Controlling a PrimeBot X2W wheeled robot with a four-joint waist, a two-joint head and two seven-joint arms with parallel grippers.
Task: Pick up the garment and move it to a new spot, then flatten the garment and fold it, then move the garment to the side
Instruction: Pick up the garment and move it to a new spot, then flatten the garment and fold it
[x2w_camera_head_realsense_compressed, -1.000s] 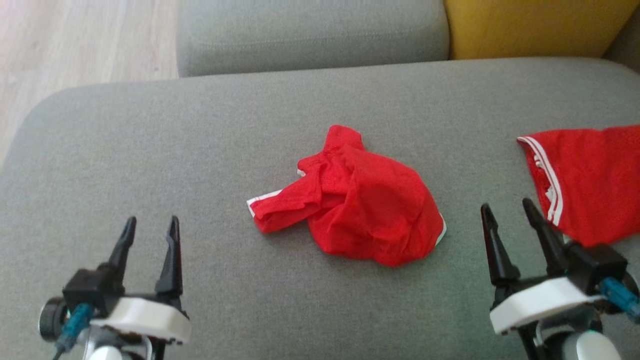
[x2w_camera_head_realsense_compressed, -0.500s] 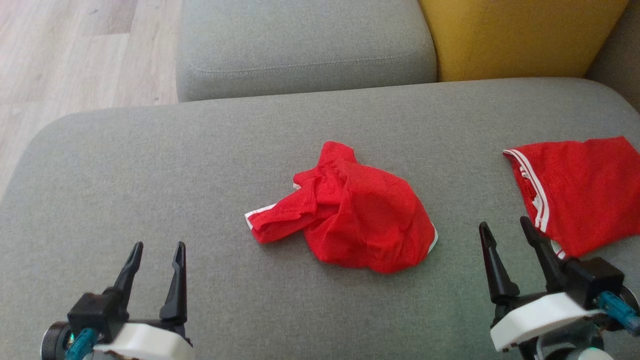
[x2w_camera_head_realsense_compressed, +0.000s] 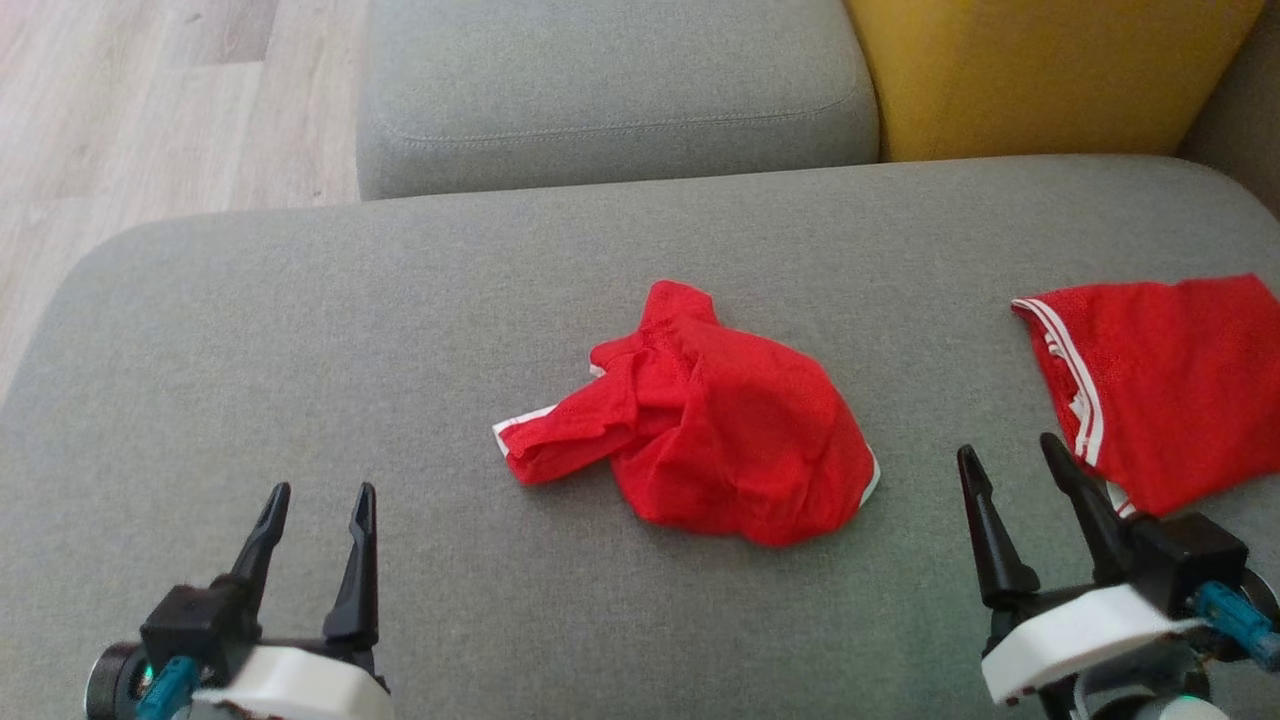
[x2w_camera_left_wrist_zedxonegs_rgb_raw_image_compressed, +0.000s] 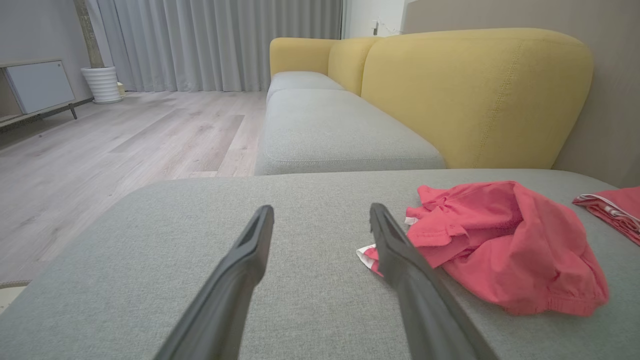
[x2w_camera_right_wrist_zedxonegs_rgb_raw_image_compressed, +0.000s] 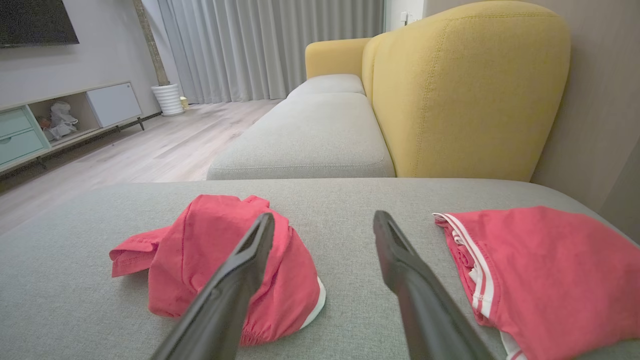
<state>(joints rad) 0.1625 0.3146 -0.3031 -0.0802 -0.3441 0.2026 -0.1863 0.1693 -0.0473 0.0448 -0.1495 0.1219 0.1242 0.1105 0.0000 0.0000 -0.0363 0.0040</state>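
A crumpled red garment (x2w_camera_head_realsense_compressed: 705, 420) with white trim lies in a heap at the middle of the grey sofa cushion (x2w_camera_head_realsense_compressed: 300, 330); it also appears as the red garment (x2w_camera_left_wrist_zedxonegs_rgb_raw_image_compressed: 500, 245) right of my left fingers and the red garment (x2w_camera_right_wrist_zedxonegs_rgb_raw_image_compressed: 220, 255) behind my right gripper's left finger. My left gripper (x2w_camera_head_realsense_compressed: 318, 495) stands open near the cushion's front left, apart from the heap. At the front right my right gripper (x2w_camera_head_realsense_compressed: 1010, 455) is open too, holding nothing.
A second red garment (x2w_camera_head_realsense_compressed: 1160, 375) with white stripes lies flat at the cushion's right edge, close to my right gripper. Behind are another grey seat (x2w_camera_head_realsense_compressed: 610, 90) and a yellow backrest (x2w_camera_head_realsense_compressed: 1040, 70). Wooden floor (x2w_camera_head_realsense_compressed: 150, 110) lies to the left.
The head camera tilted, so the whole picture shifted downward a second ago. Both grippers stayed open and the garments have not moved.
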